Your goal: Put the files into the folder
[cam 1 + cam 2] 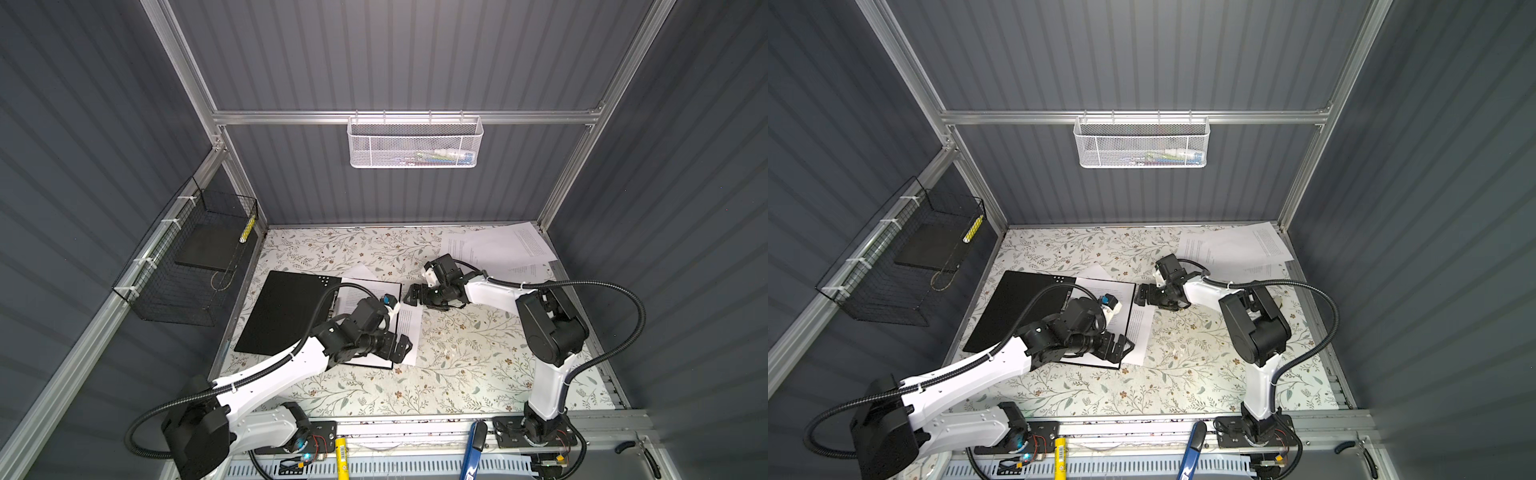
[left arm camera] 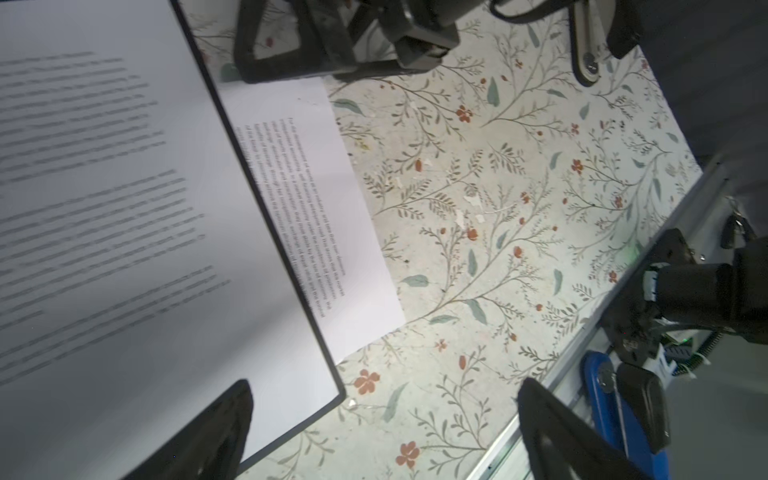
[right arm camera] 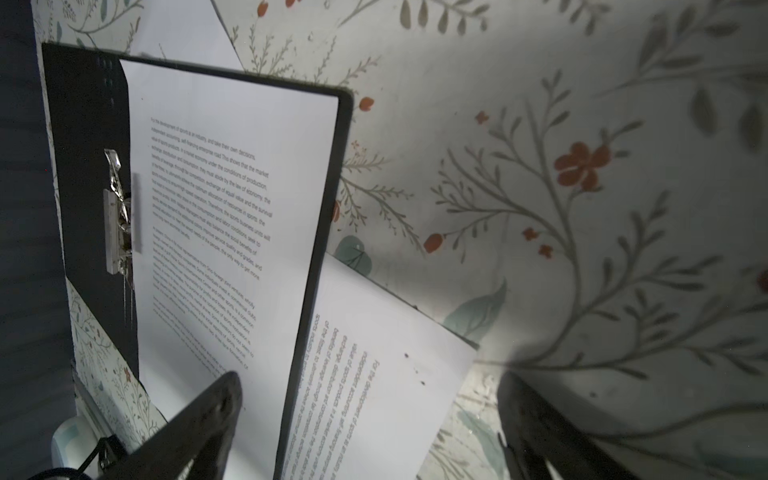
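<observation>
One open folder, two spread pairs of fingers.
The folder point(image 1: 282, 316) lies black inside up on the desk point(image 1: 457, 374), one sheet point(image 1: 374, 293) on its right half. The left fingers point(image 1: 401, 349), spread and empty, hang over its near right corner. A second sheet point(image 1: 411, 328) pokes from under its right edge, a third sheet point(image 1: 359, 271) past its far edge. The right fingers point(image 1: 412, 296), likewise spread, sit beside its far right corner; at least three more sheets point(image 1: 494, 245) overlap well beyond.

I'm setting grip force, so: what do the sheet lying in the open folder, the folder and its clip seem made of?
The sheet: thin matte white paper, printed with black text. The folder: matte black inside, stiff straight edge; card or plastic, unclear which. The clip: shiny silvery metal, judging by its glints.
</observation>
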You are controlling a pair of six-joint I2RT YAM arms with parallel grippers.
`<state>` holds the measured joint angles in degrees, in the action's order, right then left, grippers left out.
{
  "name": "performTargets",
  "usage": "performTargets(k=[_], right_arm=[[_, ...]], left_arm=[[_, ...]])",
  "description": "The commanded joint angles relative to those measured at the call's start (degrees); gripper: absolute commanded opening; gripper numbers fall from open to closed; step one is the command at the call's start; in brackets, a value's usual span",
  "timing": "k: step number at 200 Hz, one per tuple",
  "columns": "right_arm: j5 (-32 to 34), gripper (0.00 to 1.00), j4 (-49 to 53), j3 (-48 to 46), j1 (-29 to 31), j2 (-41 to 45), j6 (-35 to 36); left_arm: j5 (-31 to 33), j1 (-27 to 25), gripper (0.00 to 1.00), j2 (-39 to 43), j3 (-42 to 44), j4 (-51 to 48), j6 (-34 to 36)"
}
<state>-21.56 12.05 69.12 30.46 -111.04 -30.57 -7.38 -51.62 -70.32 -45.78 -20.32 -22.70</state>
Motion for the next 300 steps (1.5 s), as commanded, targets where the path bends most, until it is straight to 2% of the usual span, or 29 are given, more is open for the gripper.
performTargets(k=[1, 48, 106, 187, 256, 300], right_arm=[[-4.1, 0.93, 2.3, 1.2, 0.2, -1.5, 1.8], [-7.6, 0.92, 1.1, 0.7, 0.4, -3.1, 1.0], [-13.7, 0.91, -2.6, -0.3, 0.5, -3.8, -1.8], [-19.6, 0.91, -12.4, -10.2, 0.5, 1.3, -8.7], [-19.1, 0.88, -18.7, -18.7, 3.0, 5.3, -12.7], [-15.8, 0.75, -22.8, -21.0, 3.9, 5.8, -14.0]], left_arm=[[-4.7, -2.6, 1.0, -4.2, 0.1, 5.7, -1.9], [-6.6, -4.4, 1.0, -11.7, 0.0, 11.0, -3.1], [-5.1, -5.0, 1.0, -18.0, -0.6, 14.3, -4.5], [-5.6, -5.0, 1.0, -21.3, -1.0, 16.4, -4.3], [-5.9, -5.0, 1.0, -21.1, -1.4, 16.3, -3.8], [-7.2, -5.0, 1.0, -17.5, -2.9, 15.5, -3.6]])
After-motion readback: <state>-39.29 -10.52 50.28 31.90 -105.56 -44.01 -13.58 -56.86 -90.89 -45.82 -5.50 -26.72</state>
